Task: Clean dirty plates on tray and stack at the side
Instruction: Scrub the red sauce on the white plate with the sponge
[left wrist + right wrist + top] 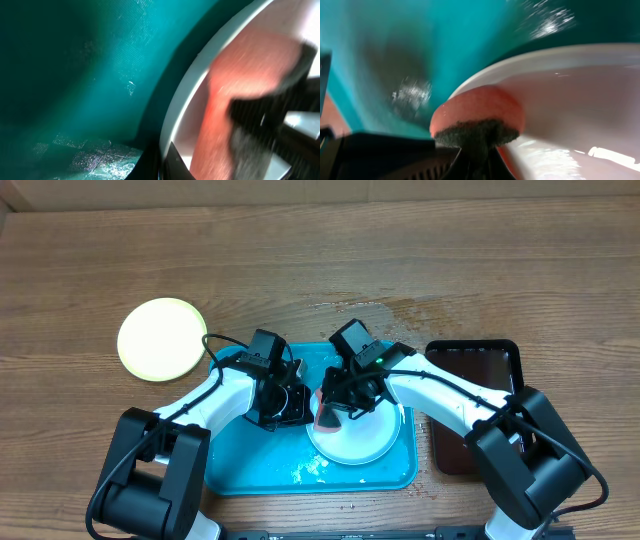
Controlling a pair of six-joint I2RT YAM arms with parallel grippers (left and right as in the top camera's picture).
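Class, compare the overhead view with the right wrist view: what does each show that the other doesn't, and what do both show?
Only overhead: a round yellow-green plastic plate on the wooden table, and a dark rectangular tray. Only right wrist: how the pink sponge's dark scouring layer is pinched in the right hand. Both: the turquoise rectangular plastic tray, the round white plate on it, the sponge at its rim.
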